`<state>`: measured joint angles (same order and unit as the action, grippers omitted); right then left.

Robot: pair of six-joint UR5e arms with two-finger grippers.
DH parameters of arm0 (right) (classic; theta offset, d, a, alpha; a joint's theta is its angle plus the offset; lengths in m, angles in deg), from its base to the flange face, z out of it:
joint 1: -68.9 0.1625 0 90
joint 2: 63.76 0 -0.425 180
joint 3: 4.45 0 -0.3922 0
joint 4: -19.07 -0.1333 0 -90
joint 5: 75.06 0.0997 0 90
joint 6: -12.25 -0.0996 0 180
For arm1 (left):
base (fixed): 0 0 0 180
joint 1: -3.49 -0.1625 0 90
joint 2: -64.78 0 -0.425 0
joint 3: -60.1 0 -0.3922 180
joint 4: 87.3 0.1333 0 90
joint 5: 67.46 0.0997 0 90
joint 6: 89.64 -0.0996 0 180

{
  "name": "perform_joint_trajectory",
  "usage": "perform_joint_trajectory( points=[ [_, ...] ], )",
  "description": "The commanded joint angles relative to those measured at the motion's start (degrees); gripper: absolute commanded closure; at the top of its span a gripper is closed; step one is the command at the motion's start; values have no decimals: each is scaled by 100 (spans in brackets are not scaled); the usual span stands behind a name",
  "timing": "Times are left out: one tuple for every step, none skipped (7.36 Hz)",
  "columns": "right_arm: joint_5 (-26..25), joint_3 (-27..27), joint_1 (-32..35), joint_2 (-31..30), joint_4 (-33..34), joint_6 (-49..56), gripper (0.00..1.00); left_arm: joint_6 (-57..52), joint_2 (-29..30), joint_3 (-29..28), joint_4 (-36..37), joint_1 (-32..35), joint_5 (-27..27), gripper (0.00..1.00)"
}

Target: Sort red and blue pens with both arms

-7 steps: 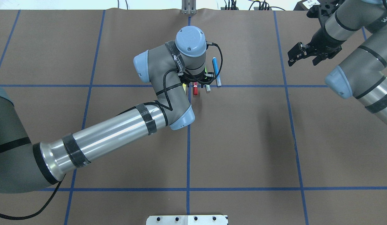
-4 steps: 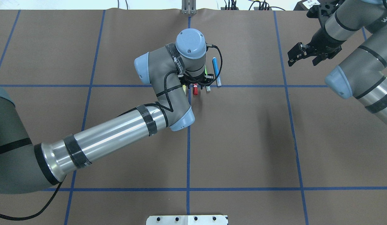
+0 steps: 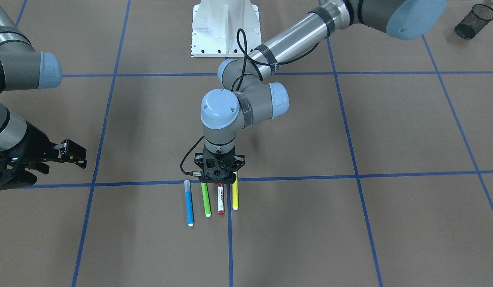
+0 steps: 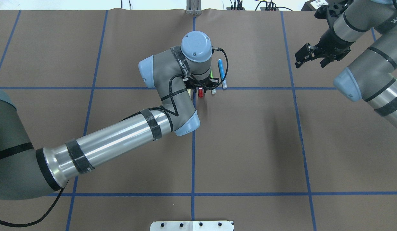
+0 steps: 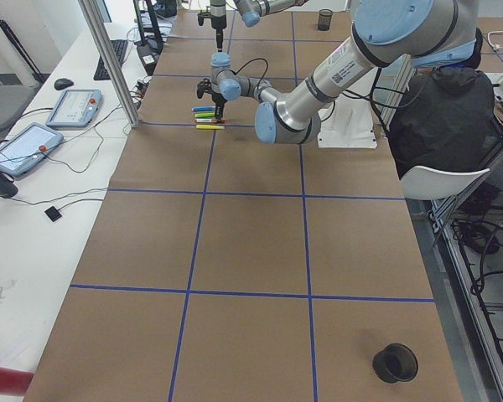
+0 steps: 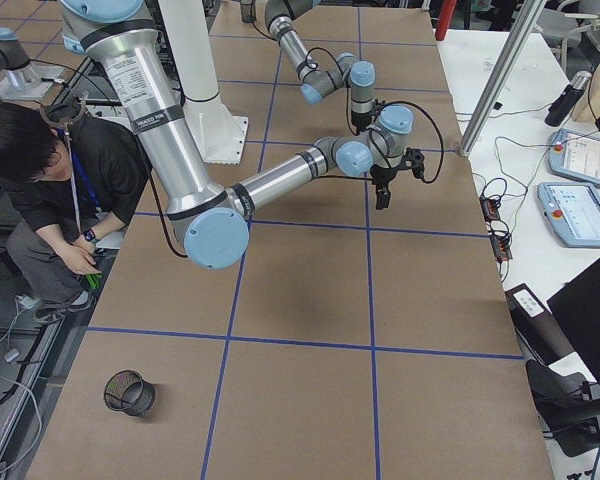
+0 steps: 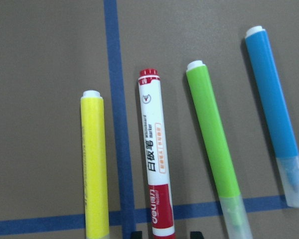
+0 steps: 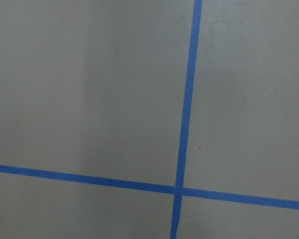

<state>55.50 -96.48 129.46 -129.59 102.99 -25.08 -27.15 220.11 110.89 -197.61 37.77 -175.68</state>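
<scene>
White red-capped marker, blue pen, green pen, yellow pen on brown blue-gridded table.

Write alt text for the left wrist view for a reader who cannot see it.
Four pens lie side by side on a brown table: a yellow pen, a white marker with a red cap, a green pen and a blue pen. The left gripper shows only as black fingertips flanking the marker's red cap at the bottom edge.

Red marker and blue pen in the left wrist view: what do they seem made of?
Red marker: probably smooth plastic, judging by the white barrel with a printed label and the ribbed red end. Blue pen: likely plastic too, with an even matte blue barrel and a translucent cap.
</scene>
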Motion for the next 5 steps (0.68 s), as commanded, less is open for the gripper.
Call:
perform_joint_trajectory(
  points=[
    [145, 0, 0, 0, 2, -2, 0, 0, -3, -33, -7, -9, 3, 57],
    [145, 0, 0, 0, -7, -2, 0, 0, -3, -34, -8, -9, 3, 59],
    [145, 0, 0, 0, -7, -2, 0, 0, -3, -34, -8, -18, 3, 66],
    [145, 0, 0, 0, 2, 7, 0, 0, 5, -34, -8, -36, 3, 81],
    [145, 0, 0, 0, -7, 7, 0, -9, 5, -34, -8, -44, 3, 89]
  ],
)
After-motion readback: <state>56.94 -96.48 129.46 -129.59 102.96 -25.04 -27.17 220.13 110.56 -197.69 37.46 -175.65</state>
